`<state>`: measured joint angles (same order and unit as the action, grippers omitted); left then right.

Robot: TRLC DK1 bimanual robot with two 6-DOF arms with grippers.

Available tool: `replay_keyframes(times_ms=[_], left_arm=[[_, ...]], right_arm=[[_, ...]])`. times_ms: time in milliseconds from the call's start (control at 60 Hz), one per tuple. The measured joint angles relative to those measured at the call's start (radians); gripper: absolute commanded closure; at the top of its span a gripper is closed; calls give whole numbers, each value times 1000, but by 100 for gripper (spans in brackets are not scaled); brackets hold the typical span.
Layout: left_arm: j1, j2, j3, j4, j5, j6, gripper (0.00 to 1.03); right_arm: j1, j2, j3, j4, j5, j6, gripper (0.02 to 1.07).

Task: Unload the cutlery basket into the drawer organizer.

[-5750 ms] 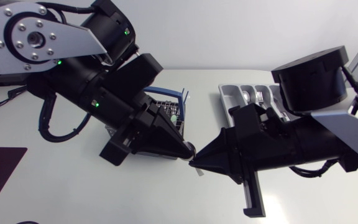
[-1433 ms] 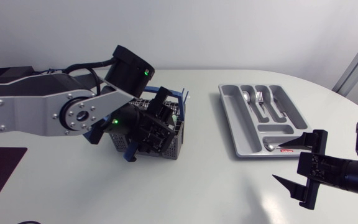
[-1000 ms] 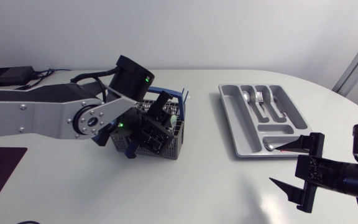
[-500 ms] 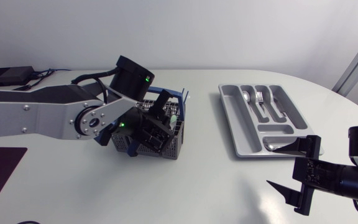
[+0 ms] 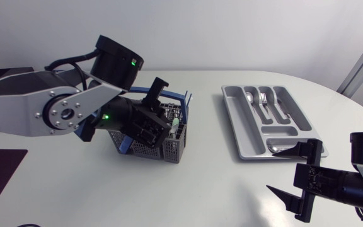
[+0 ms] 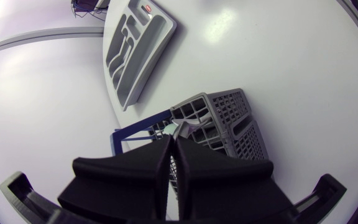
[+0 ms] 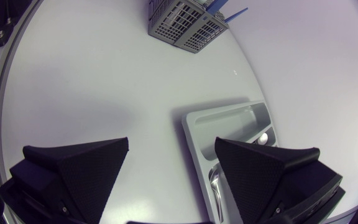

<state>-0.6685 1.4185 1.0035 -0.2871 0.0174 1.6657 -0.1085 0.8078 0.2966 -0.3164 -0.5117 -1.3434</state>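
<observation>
So the cutlery basket (image 5: 169,148) is the grey mesh one with a blue handle, sitting on the white table (image 5: 200,189) over on my left arm's side. A pale green-white piece (image 5: 176,118) pokes up out of it on the side away from my left arm.

The left gripper (image 6: 173,138) is right on top of the basket, tips dipped in just beside that pale piece. Its jaws are squeezed down to a thin slit, and honestly I can't tell if anything is pinched in there.

The drawer organizer (image 5: 292,110) lies well apart from the basket, toward my right arm. It has a spoon (image 5: 249,98) and a fork (image 5: 263,98) side by side in the long slots just past the empty one nearest the basket, plus one more shiny piece (image 7: 263,137) in the crosswise slot.

The right gripper (image 7: 171,149) is farther from the basket than the organizer is, just off the organizer's corner. It hangs over bare table with its jaws spread wide and nothing in them.
</observation>
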Motion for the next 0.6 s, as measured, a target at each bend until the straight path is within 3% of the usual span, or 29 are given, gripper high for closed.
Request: replay_keyframes(times_ms=[350, 600], left_arm=[[-1, -79, 73, -73, 24, -85, 100], [-19, -92, 190, -110, 29, -330, 100]], right_arm=[[62, -131, -5, -56, 22, 59, 7], [138, -249, -4, -60, 53, 214, 7]])
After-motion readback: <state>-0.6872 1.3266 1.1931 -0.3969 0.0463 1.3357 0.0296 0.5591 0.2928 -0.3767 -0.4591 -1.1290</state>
